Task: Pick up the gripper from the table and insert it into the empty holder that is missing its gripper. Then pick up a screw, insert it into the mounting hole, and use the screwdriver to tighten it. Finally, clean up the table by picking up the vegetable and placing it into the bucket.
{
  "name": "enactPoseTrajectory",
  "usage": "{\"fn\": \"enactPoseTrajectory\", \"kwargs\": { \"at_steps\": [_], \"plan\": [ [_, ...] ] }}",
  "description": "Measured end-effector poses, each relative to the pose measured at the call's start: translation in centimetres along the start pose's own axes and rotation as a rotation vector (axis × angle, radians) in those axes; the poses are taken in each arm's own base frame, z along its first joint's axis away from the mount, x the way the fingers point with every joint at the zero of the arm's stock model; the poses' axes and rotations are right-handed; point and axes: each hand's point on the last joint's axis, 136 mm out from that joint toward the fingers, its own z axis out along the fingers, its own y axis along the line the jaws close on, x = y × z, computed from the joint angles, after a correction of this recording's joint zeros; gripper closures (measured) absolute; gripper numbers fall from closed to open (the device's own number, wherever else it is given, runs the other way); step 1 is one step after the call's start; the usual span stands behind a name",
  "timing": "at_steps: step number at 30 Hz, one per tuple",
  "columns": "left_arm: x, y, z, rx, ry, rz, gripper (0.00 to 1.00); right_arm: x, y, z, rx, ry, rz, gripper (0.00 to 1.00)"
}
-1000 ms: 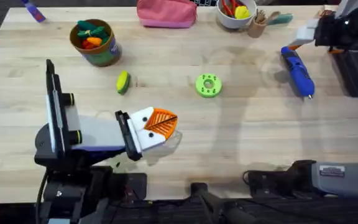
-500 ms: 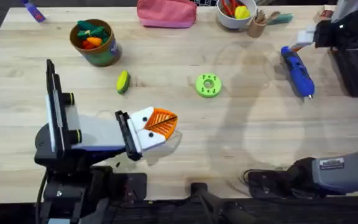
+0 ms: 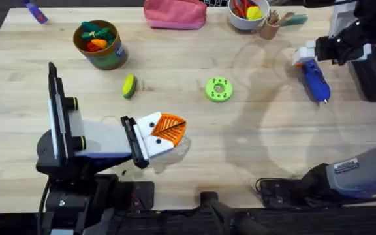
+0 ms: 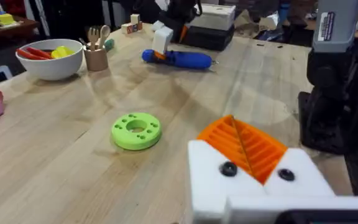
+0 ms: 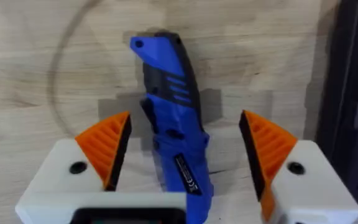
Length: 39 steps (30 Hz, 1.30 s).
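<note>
On my light wooden table [image 3: 194, 140] I count 1 blue cylindrical screwdriver [image 3: 314, 78], 1 green round disc [image 3: 219, 89], 1 yellow-and-green oval toy vegetable [image 3: 129, 85], 1 olive tin bucket [image 3: 100, 44], 1 white bowl [image 3: 247, 14], 1 pink pouch [image 3: 174, 13].

Light wooden tabletop [image 3: 194, 150] carrying a blue screwdriver [image 3: 315, 79], green disc [image 3: 219, 90], yellow-green toy vegetable [image 3: 129, 85], olive bucket [image 3: 100, 44], pink pouch [image 3: 174, 13] and white bowl [image 3: 247, 15].

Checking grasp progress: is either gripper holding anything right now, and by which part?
Nothing is held. The right gripper is open, its fingers straddling the screwdriver mid-body without closing. The left gripper is shut on nothing.
</note>
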Motion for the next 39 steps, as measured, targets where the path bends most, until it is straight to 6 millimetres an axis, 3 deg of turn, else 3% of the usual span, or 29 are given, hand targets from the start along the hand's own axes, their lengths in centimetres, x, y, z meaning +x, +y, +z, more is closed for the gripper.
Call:
{"fn": "enactPoseTrajectory", "kwargs": {
  "at_steps": [12, 18, 21, 24, 27, 28, 39],
  "plan": [
    [0.0, 0.0, 0.0, 0.000, 0.000, 0.000, 0.985, -0.2, 0.3, 2.8, -0.024, 0.092, -0.039, 0.009],
    [0.0, 0.0, 0.0, -0.003, 0.000, 0.000, 0.985, 0.0, 0.4, 3.2, -0.033, 0.113, -0.050, 0.087],
    [0.0, 0.1, 0.0, -0.003, 0.000, 0.000, 0.985, 0.1, 0.7, 3.4, -0.044, 0.120, -0.056, 0.220],
    [0.0, 0.1, 0.0, -0.003, 0.000, 0.001, 0.985, 0.1, 0.9, 3.6, -0.051, 0.121, -0.061, 0.513],
    [0.0, 0.1, 0.0, -0.003, 0.000, 0.000, 0.985, -0.1, 0.6, 3.9, -0.035, 0.117, -0.063, 0.907],
    [0.0, 0.1, 0.0, -0.003, 0.000, 0.000, 0.985, -0.2, 0.5, 3.9, -0.031, 0.113, -0.058, 0.970],
    [0.0, 0.1, 0.0, -0.003, 0.000, 0.000, 0.985, -0.2, 0.3, 3.9, -0.024, 0.115, -0.059, 0.978]
  ]
}}
